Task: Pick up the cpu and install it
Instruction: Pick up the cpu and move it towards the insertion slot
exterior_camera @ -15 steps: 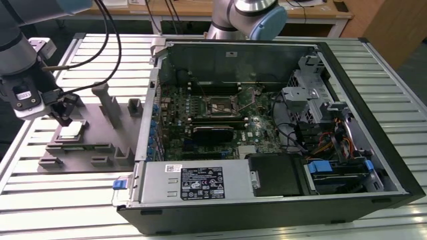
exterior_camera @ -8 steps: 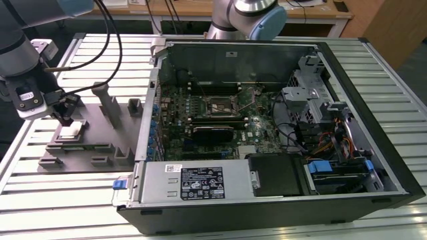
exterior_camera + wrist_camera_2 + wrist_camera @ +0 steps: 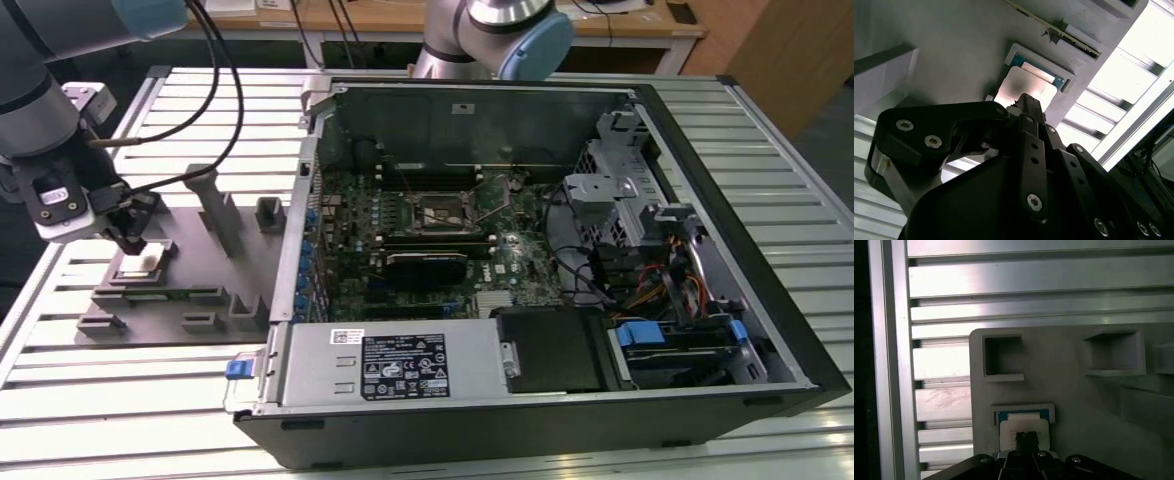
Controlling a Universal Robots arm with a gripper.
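The cpu (image 3: 144,259) lies flat in a shallow square pocket of the grey fixture plate (image 3: 200,262) at the exterior view's left. Its silvery top plate (image 3: 1030,86) with a blue-green rim shows in both wrist views (image 3: 1024,425). My gripper (image 3: 131,243) hangs straight over it, the dark fingers drawn together and their tips (image 3: 1026,100) at or just above the metal top (image 3: 1026,439). I cannot tell whether they touch it. The cpu sits level in its pocket. The motherboard socket (image 3: 442,212) lies in the open computer case, well away toward the exterior view's right.
The fixture plate carries upright grey blocks (image 3: 218,205) and several square pockets (image 3: 1002,356). The open computer case (image 3: 747,250) stands beside it on a ribbed aluminium table (image 3: 80,420). Black cables (image 3: 227,90) trail from the arm. A second arm's base (image 3: 501,35) stands behind the case.
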